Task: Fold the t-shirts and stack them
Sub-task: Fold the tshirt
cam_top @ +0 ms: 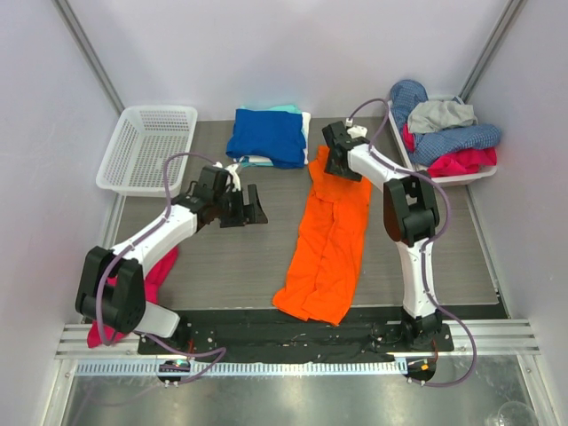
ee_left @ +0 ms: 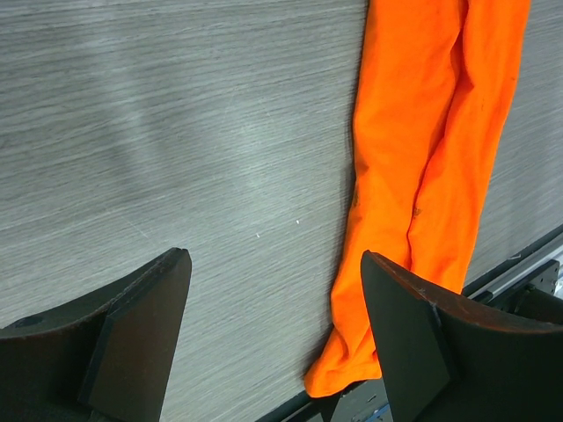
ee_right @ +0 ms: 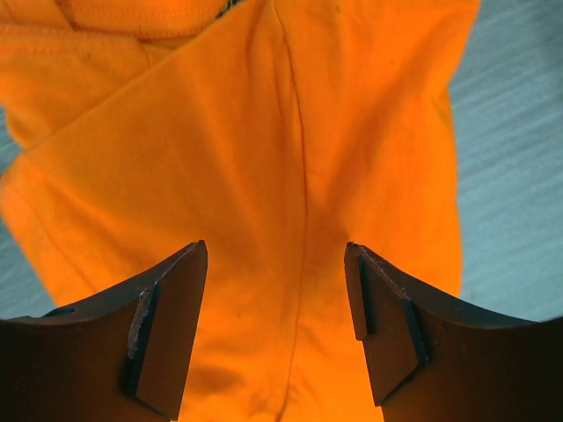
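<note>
The step in hand is judged to be the crosswise fold of the orange t-shirt [cam_top: 324,240]. It lies flat on the tabletop [cam_top: 222,266] as a long narrow strip, doubled lengthwise, and runs from the far centre down to the tabletop's near edge. The right tool [ee_right: 275,264] is positioned over the far end of this strip. Its jaws are released and stand apart with orange cloth spread beneath and between them, but nothing is pinched; whether the tips touch the fabric cannot be determined. The left tool [cam_top: 247,209] is also released and holds nothing. It hangs over bare tabletop to the left of the strip, apart from it, with the strip's near end visible beyond its jaws in the left wrist view. A stack [cam_top: 271,160] of folded shirts sits at the far centre, just beside the far end of the strip, with the blue t-shirt [cam_top: 266,133] on top and pale teal and white edges showing below it. A white basket [cam_top: 146,146] stands at the far left. A bin [cam_top: 444,179] of unfolded garments stands at the far right. The next move calls for one end of the strip to be clamped through all its layers, then carried over the other end with the edges kept aligned. The resulting packet can then be transferred onto the stack.
</note>
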`<state>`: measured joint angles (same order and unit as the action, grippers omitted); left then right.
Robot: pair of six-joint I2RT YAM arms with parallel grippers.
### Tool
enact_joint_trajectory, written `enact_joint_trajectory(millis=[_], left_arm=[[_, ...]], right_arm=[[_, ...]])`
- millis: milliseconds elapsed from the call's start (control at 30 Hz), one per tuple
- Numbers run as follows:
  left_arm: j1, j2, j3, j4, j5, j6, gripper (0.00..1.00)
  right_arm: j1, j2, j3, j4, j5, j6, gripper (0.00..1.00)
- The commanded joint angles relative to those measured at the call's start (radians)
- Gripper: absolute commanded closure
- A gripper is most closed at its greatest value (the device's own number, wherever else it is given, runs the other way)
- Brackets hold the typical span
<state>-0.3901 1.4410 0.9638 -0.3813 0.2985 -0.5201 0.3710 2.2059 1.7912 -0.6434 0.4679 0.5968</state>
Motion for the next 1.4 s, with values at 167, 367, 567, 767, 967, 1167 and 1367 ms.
enact_joint_trajectory(millis=[167, 367, 567, 767, 967, 1167, 1367], left_arm=[[0.007, -0.053, -0.017, 0.025, -0.004, 0.008, 0.16], [0.007, -0.047, -0.028, 0.028, -0.009, 0.011, 0.16], [0.01, -0.048, -0.036, 0.03, -0.012, 0.011, 0.16], [0.014, -0.036, -0.033, 0.036, -0.012, 0.008, 0.16], [0.014, -0.025, -0.005, 0.035, -0.002, 0.011, 0.16], [0.016, 0.022, 0.038, 0.065, 0.028, 0.011, 0.16], [0.007, 0.206, 0.199, 0.13, 0.079, 0.022, 0.16]], right_arm=[[-0.018, 0.112, 0.076, -0.007, -0.035, -0.117, 0.27], [-0.047, 0.136, 0.083, -0.007, -0.072, -0.209, 0.26], [-0.05, 0.164, 0.114, -0.022, -0.091, -0.319, 0.25], [-0.05, 0.098, 0.018, -0.003, -0.106, -0.298, 0.25], [-0.066, -0.038, -0.018, 0.051, -0.094, -0.261, 0.25], [-0.135, -0.103, -0.036, 0.054, -0.084, -0.223, 0.25], [-0.193, -0.127, -0.079, 0.062, -0.106, -0.218, 0.25]])
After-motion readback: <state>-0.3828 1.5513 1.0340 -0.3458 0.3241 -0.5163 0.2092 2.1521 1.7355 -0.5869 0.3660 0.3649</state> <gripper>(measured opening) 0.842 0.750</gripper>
